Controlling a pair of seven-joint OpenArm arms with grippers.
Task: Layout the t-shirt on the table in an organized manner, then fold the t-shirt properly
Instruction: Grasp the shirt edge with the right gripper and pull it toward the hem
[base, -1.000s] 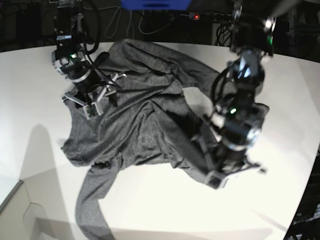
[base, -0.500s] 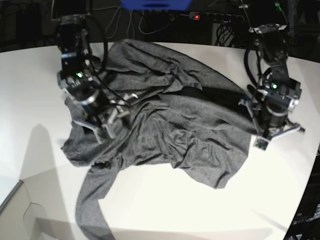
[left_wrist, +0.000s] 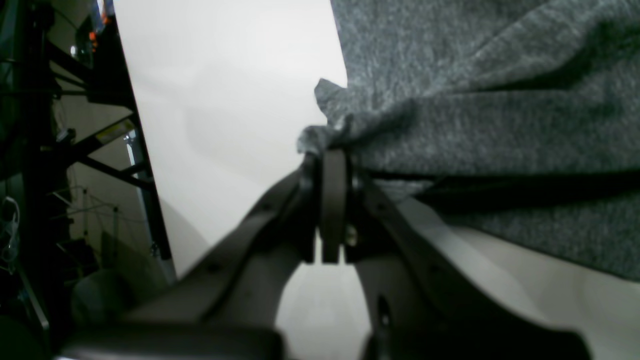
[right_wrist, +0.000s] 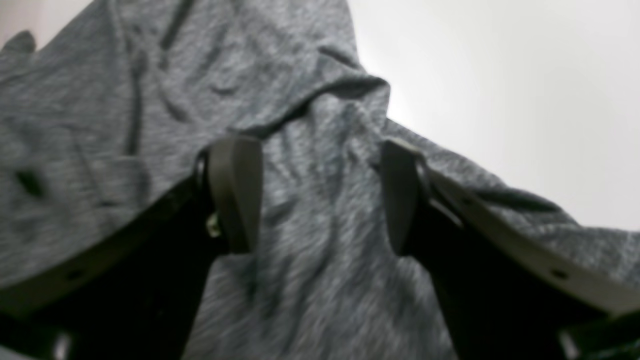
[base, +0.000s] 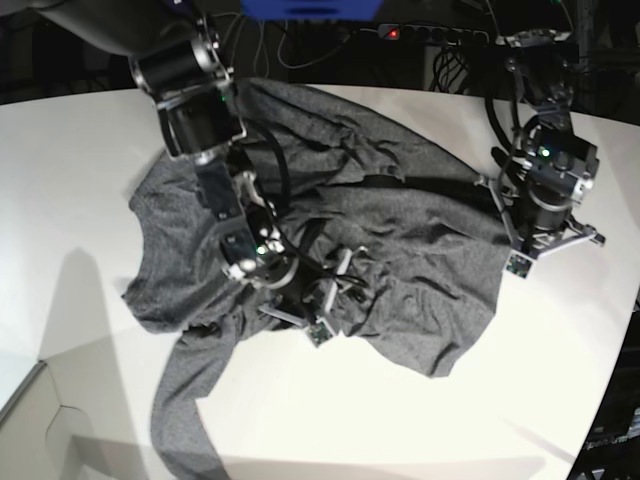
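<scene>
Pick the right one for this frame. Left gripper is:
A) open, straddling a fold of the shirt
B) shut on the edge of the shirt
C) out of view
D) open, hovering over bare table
B: in the left wrist view the left gripper has its jaws closed together with a bunched edge of the shirt pinched at the tips, over the white table.

We see two black arms built from chunky cylindrical joints, each with a small green light and looped black cables. The left gripper (left_wrist: 330, 200) and right gripper (right_wrist: 320, 195) have dark, flat, matte fingers with small screws along pale-edged brackets.
</scene>
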